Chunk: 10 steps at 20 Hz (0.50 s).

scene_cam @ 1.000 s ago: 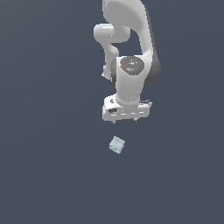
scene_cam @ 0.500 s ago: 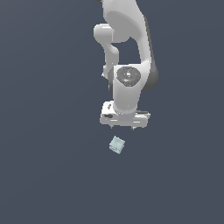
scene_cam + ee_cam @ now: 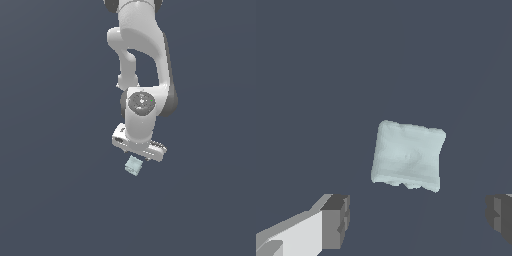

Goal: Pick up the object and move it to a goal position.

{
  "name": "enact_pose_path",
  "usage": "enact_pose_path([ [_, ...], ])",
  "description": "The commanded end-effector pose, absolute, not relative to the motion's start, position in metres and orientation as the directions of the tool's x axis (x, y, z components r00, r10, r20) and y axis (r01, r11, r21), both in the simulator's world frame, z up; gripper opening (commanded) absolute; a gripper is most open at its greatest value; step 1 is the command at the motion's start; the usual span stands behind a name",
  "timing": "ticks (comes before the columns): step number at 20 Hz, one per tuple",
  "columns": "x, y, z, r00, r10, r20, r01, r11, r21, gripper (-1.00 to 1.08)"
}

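Note:
The object [image 3: 133, 166] is a small pale blue-green block lying on the dark floor, just below the hand in the exterior view. In the wrist view the object [image 3: 408, 156] fills the centre, its rounded top face toward the camera. My gripper [image 3: 418, 217] is open, one dark fingertip [image 3: 338, 220] on each side, spaced wider than the block. The fingers have not closed around it; the block lies just beyond the line between the fingertips. In the exterior view the gripper [image 3: 137, 154] hangs directly above the block and its fingertips show just below the hand.
Flat dark grey-blue floor [image 3: 55, 200] extends all around the block. The white arm [image 3: 142, 65] rises from the hand toward the top of the exterior view. Nothing else is in sight.
The hand has come down steadily toward the block over the last second, closing most of the gap. The block has not moved.

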<state>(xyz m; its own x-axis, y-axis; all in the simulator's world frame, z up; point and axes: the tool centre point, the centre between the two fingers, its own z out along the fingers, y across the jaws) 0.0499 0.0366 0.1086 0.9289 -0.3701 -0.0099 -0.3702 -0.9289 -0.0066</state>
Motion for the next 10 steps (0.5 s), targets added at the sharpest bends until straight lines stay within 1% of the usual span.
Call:
enact_pose_path([
  [1,0.055,0.034,0.103,0.907,-0.420,-0.007,-0.420,-0.907,-0.005,1.00],
  [10,0.065,0.029,0.091,0.860,-0.510,0.000,-0.510,-0.860,0.000,1.00],
])
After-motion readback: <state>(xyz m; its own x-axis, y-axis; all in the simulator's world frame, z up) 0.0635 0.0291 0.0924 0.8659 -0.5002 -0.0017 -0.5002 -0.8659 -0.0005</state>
